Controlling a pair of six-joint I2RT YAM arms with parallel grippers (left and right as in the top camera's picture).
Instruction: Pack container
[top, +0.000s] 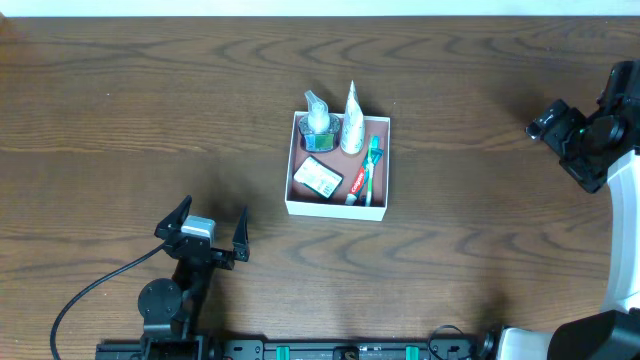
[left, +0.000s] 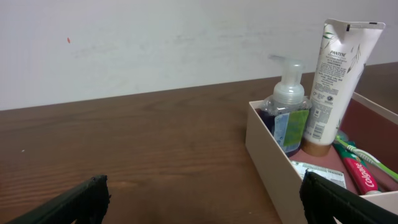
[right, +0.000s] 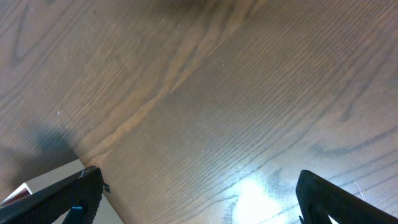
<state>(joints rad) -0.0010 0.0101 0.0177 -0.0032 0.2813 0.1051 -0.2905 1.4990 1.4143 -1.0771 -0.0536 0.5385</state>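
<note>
The container (top: 337, 207), a square shallow box with white walls and a reddish-brown inside, sits at the table's middle. In it stand a soap pump bottle (top: 318, 124) and a white tube (top: 351, 128); a green toothbrush (top: 372, 160), a red toothpaste tube (top: 359, 183) and a small green-white packet (top: 319, 177) lie flat. My left gripper (top: 205, 232) is open and empty, front left of the box. In the left wrist view the box wall (left: 268, 158), pump bottle (left: 288, 106) and tube (left: 336, 74) show at right. My right gripper (top: 563, 128) is open and empty, raised at the far right.
The brown wooden table (top: 150, 110) stretches around the box. A black cable (top: 90, 290) runs from the left gripper to the front edge. The right wrist view shows bare wood (right: 205, 112) and a white box corner (right: 43, 180) at lower left.
</note>
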